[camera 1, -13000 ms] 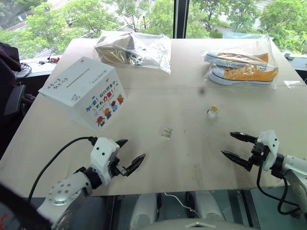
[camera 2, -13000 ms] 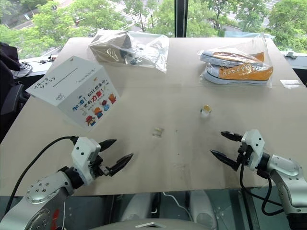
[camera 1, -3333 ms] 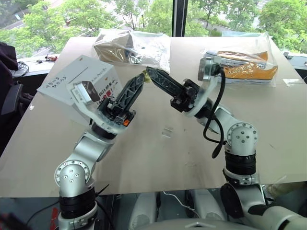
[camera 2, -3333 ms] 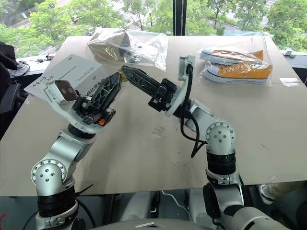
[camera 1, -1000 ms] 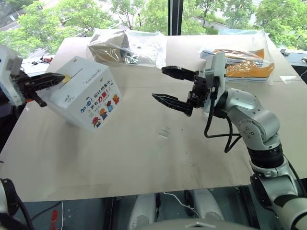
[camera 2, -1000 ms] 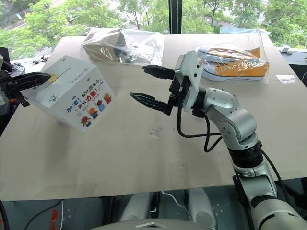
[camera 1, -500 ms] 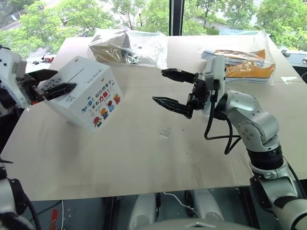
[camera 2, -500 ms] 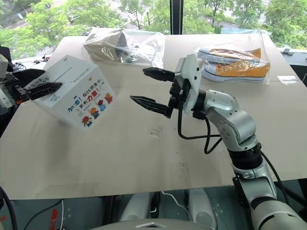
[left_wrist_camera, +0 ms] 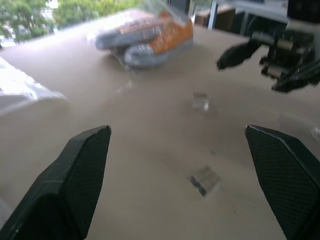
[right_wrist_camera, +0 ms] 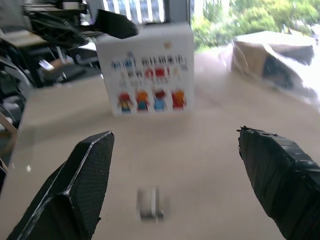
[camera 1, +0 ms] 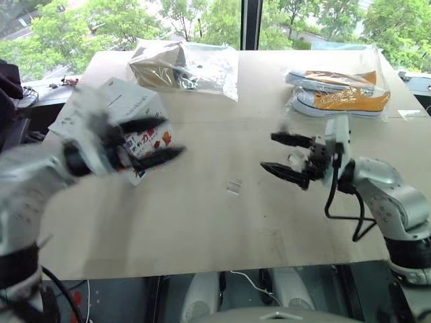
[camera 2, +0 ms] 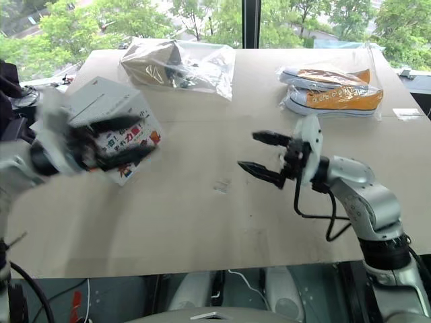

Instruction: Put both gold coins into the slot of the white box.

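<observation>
Both arms had come down since the frame a second earlier. My left gripper (camera 1: 153,141), which had been out past the far left side of the white box (camera 2: 101,104) with its fingers already apart, had swung across in front of the box's picture face and was blurred with motion. Its two black fingers now stood wide apart, with nothing between them. My right gripper (camera 1: 289,156) had dropped from beside the bagged goods to low over the middle-right of the table (camera 1: 202,222), fingers likewise spread wide and empty, pointing left toward the box.

I could see the white box standing on the left part of the table, its cartoon figures facing the right wrist camera (right_wrist_camera: 147,75). From the head views its top was mostly behind my blurred left arm, so I could not make out the slot. I could not make out either gold coin anywhere.

A small pale translucent square piece (camera 1: 234,187) lay on the bare tabletop between the two grippers. At the far edge sat a clear plastic bag with brown contents (camera 1: 182,67) and a bagged pair of orange and white sneakers (camera 1: 337,91).
</observation>
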Tool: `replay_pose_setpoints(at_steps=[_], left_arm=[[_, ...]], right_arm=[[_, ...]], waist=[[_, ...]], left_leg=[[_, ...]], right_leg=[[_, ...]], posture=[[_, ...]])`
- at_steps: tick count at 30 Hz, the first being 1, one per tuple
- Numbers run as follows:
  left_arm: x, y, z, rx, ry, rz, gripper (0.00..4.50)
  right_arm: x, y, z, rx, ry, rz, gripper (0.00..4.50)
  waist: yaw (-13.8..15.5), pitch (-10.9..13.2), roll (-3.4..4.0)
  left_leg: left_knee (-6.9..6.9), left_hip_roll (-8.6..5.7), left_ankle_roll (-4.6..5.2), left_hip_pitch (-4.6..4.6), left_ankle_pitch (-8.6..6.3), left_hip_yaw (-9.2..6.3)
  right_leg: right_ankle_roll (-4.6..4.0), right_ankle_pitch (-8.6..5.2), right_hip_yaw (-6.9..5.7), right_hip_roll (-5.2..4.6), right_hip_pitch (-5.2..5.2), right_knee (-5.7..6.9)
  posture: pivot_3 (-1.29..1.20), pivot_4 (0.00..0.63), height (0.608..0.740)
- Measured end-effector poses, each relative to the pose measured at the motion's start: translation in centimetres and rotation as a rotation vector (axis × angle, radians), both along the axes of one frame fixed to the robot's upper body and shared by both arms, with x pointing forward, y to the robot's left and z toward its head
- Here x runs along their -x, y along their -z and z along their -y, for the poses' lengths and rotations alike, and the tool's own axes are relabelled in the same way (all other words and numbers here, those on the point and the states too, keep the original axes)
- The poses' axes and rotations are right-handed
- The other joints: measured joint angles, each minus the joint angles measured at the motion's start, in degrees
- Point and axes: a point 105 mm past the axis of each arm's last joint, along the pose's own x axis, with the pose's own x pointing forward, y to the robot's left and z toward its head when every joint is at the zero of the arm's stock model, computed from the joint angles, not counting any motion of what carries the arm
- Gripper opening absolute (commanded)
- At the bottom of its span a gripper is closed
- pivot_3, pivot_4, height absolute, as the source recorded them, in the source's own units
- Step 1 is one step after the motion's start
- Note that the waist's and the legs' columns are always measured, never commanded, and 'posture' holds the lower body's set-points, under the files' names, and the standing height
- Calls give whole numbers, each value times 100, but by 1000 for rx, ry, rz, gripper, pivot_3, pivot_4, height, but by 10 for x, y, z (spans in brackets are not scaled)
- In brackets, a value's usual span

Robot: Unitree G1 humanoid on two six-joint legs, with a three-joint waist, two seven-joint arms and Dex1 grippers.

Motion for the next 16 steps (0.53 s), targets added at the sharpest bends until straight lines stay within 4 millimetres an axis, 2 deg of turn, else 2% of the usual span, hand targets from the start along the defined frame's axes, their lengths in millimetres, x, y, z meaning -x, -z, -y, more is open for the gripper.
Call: replay_pose_setpoints(at_steps=[4,8,13,16], left_arm=[[8,69,17,9,-75,-127,4463],[10,99,5,46,-192,-130,4463],[20,124,-1,24,-251,-137,4463],[20,129,-3,-8,-256,-100,4463]], right_arm=[[6,50,19,74,94,-80,4373],[12,83,32,133,163,-106,4373],[14,91,37,153,189,-63,4373],[14,91,37,147,187,-58,4373]], waist=[[-6,0,-1],[5,1,1],[15,0,0],[23,-1,1]], left_leg=[[4,4,0,6,0,10],[6,6,0,52,0,27],[10,10,0,79,0,33],[11,10,0,81,0,31]], right_leg=[[-1,0,18,40,5,-3],[-18,-10,17,41,44,-2],[-6,-27,19,38,71,-8],[-10,-24,18,37,73,-7]], posture=[[0,150,740],[0,150,740],[0,150,740],[0,150,740]])
